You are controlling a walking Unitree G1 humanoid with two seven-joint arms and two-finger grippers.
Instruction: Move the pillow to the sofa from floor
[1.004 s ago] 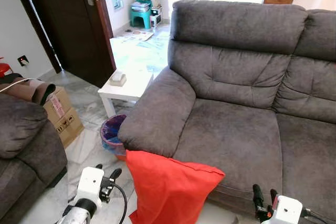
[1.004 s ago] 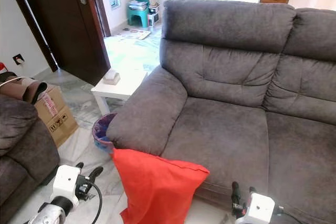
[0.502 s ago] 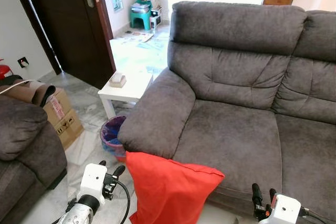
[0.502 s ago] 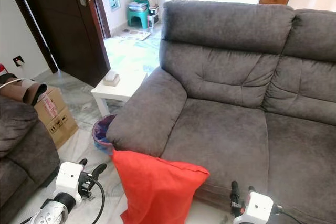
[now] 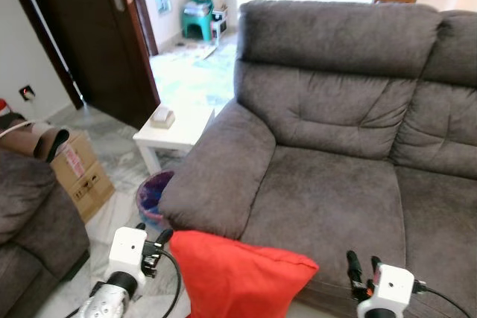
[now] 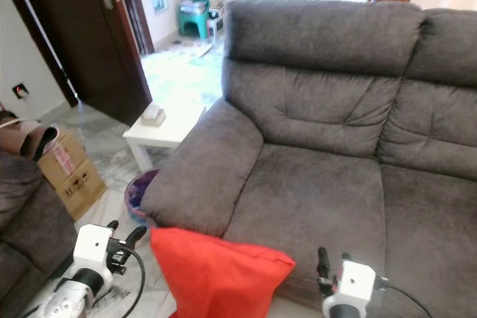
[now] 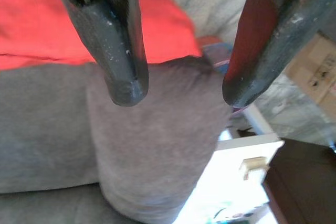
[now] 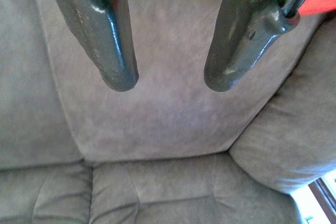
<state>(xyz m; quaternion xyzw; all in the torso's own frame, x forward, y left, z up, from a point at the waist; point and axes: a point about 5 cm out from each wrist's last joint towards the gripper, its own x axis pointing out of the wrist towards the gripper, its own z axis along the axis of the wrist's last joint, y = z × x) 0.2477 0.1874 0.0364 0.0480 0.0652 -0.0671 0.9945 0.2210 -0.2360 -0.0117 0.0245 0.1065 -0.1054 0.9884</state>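
A red pillow (image 5: 242,277) leans against the front of the grey sofa (image 5: 328,184), below its armrest (image 5: 216,173), and shows again as the red pillow (image 7: 37,19) in the left wrist view. My left gripper (image 5: 153,240) is open just left of the pillow, not touching it, its fingers (image 7: 123,51) pointing at the armrest. My right gripper (image 5: 361,267) is open to the pillow's right, in front of the seat cushion (image 8: 157,114), with nothing between its fingers (image 8: 107,45).
A small white table (image 5: 175,128) with a tissue box (image 5: 162,115) stands left of the sofa, a purple bin (image 5: 153,195) beside it. A cardboard box (image 5: 82,173) and a second sofa (image 5: 33,214) are at the left. A dark door (image 5: 89,27) is behind.
The view has shifted as the camera moved closer and tilted. My right gripper has risen slightly beside the pillow; the pillow has not moved.
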